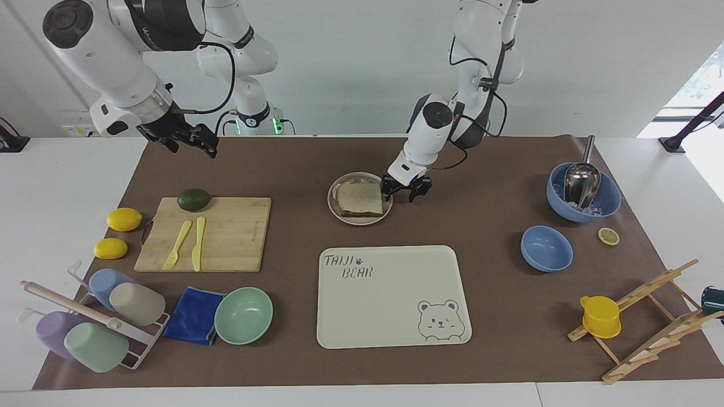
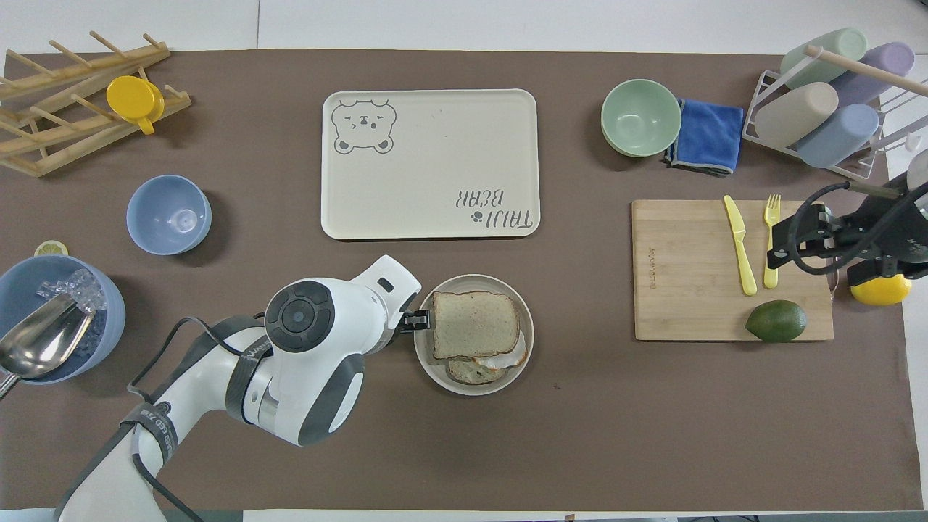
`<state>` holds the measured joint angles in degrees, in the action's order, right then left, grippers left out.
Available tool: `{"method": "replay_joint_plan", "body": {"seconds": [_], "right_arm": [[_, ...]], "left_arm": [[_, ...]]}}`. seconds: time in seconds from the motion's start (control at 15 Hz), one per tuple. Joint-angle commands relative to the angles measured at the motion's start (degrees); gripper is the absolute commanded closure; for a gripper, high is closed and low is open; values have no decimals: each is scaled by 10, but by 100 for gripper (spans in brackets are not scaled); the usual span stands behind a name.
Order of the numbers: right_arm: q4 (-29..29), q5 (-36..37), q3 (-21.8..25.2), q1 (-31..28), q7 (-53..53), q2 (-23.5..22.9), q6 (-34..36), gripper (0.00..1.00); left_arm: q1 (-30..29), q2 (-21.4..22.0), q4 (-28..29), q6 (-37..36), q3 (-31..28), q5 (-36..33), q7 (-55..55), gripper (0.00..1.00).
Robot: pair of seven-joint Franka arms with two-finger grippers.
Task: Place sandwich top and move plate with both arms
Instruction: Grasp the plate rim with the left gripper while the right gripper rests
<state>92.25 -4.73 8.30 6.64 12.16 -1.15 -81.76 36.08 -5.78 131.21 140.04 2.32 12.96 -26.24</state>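
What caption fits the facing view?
Left gripper at the plate rim beside the sandwich top; right gripper waits raised.

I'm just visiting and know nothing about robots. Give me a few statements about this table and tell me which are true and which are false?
1. The sandwich top lies on the plate. True.
2. The left end effector is at the plate's rim. True.
3. The right end effector holds the avocado. False: it hangs in the air, open and empty, and the avocado lies on the cutting board.
4. The plate sits on the bear tray. False: it sits on the brown mat, nearer to the robots than the tray.
5. A metal scoop stands in the large blue bowl. True.
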Motion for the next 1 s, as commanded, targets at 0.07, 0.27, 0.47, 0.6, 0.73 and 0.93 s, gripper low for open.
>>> {"method": "replay_joint_plan", "body": {"seconds": [0.07, 0.27, 0.47, 0.6, 0.73, 0.93], "right_arm": [[18, 14, 44, 40, -18, 17, -35, 0], [20, 20, 60, 51, -41, 12, -34, 0], [16, 21, 60, 44, -42, 9, -52, 0], [18, 21, 55, 29, -56, 10, -55, 0], [20, 22, 55, 19, -77, 10, -55, 0], [17, 22, 45, 10, -82, 11, -53, 0]], "left_arm": [[21, -7, 7, 22, -8, 24, -4, 38], [26, -7, 7, 25, -8, 33, -5, 55], [27, -7, 7, 25, -8, 34, -4, 78], [27, -8, 6, 28, -8, 34, -4, 95], [26, -9, 5, 28, -8, 34, -1, 100], [20, -11, 2, 24, -9, 35, 1, 100]]}}
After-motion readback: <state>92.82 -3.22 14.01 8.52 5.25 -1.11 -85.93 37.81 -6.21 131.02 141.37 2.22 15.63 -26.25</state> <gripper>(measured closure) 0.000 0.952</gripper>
